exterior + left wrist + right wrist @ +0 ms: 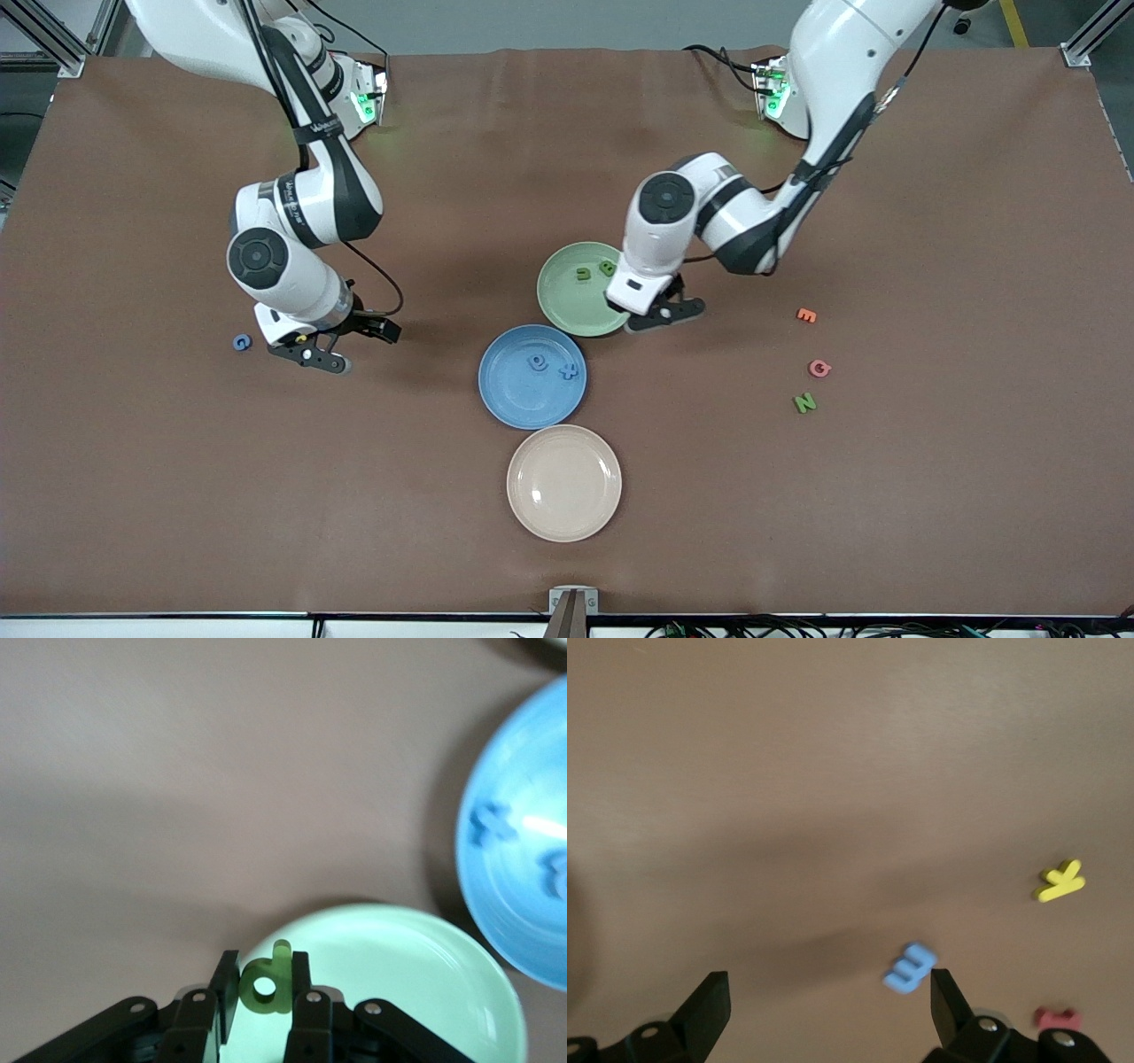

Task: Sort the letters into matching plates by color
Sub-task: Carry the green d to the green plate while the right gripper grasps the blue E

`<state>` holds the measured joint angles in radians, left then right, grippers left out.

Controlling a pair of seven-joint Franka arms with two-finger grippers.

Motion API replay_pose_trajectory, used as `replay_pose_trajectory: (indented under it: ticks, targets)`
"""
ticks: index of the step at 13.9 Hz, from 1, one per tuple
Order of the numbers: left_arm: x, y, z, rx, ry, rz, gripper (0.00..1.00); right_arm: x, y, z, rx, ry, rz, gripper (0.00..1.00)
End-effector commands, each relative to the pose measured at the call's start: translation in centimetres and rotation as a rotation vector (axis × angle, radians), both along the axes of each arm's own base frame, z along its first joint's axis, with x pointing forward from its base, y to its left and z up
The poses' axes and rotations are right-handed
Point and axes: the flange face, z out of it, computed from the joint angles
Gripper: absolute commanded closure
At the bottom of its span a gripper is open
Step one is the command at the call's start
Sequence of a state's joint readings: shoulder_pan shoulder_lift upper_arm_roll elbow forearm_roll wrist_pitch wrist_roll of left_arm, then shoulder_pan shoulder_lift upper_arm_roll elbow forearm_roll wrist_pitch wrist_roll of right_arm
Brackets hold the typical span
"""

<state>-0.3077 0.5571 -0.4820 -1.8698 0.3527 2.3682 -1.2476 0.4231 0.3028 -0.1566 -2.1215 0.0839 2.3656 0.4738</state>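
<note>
I work in a lab. My table (177, 496) wears a plain brown mat, framed by aluminium rails (53, 35), with cables (797, 627) along its edge.

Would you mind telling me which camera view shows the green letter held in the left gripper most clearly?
The left wrist view: the green letter P sits pinched in the left gripper over the pale green plate, its loop and stem plain. In the front view the gripper hides it, and the right wrist view does not show it.
</note>
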Motion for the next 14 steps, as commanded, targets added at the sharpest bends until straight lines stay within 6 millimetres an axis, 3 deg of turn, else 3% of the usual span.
replay_pose_trajectory:
  ticks: [1,4,7,12,13,14]
  targets:
    - [-0.6,-3.5,-2.0,-0.014,0.040,0.047,0.78,-2.6,-2.6,-2.0,0.005,-0.031,0.041,0.00]
    - [-2.6,-7.7,-3.2,-0.035,0.053,0.059,0.78,-3.9,-3.2,-3.6,0.002,-0.037,0.036,0.00]
    - [-3.8,-10.4,-4.2,-0.049,0.063,0.064,0.78,-5.0,-3.6,-5.6,-0.002,-0.053,0.035,0.00]
    - [-5.8,-11.7,-5.5,-0.031,0.074,0.032,0.77,-6.5,-3.5,-8.9,-0.012,-0.070,0.021,0.03]
    - [-5.6,-11.5,-5.6,-0.027,0.071,0.034,0.67,-6.6,-3.4,-9.3,-0.014,-0.068,0.013,0.03]
    - [-5.3,-11.3,-5.6,-0.025,0.065,0.034,0.34,-6.7,-3.2,-9.4,-0.015,-0.067,0.010,0.05]
